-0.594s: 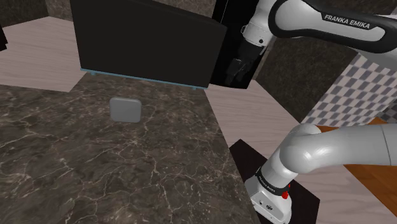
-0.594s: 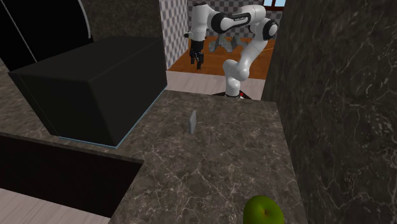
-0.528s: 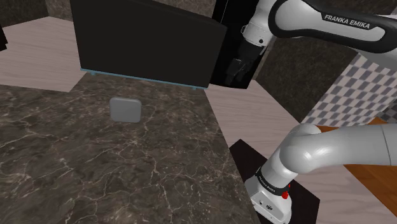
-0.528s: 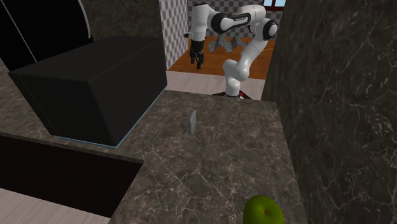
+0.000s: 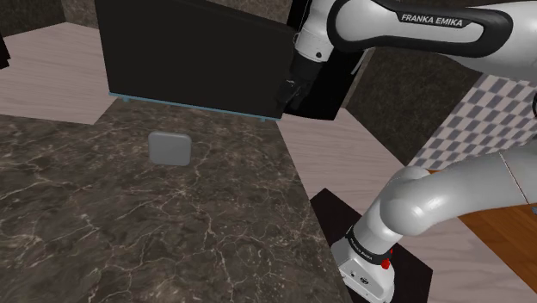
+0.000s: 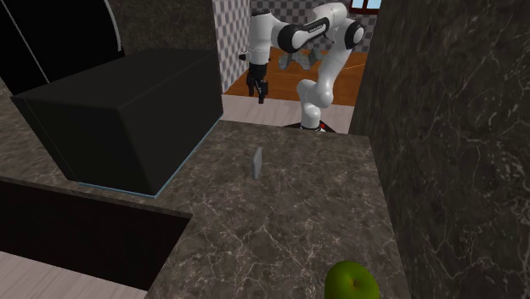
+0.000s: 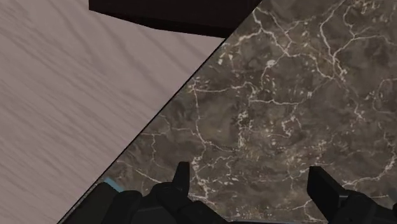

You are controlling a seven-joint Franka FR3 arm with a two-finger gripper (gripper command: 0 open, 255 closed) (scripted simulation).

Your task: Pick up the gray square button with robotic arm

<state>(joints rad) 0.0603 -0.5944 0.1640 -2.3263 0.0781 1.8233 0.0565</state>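
The gray square button [image 5: 169, 147] stands upright on the dark marble counter [image 5: 129, 232]; the second exterior view catches it edge-on [image 6: 257, 162]. My black gripper [image 5: 287, 102] hangs above the counter's far corner, beside the black box, well off to the shoulder view's right of the button. From the second exterior view the gripper [image 6: 260, 95] is high and beyond the counter's far edge. In the wrist view the gripper [image 7: 251, 181] is open, its fingers [image 7: 181, 175] standing apart over bare marble with nothing between them.
A large black box [image 5: 189, 56] stands on the counter behind the button. A marble wall [image 6: 459, 127] bounds the counter on the second exterior view's right. A green apple [image 6: 352, 282] sits at that counter's near end. Pale floor [image 7: 70, 95] lies past the counter edge.
The arm has swung toward the shoulder view's left, carrying the gripper from over the floor to the counter's corner by the black box. The button has not moved.
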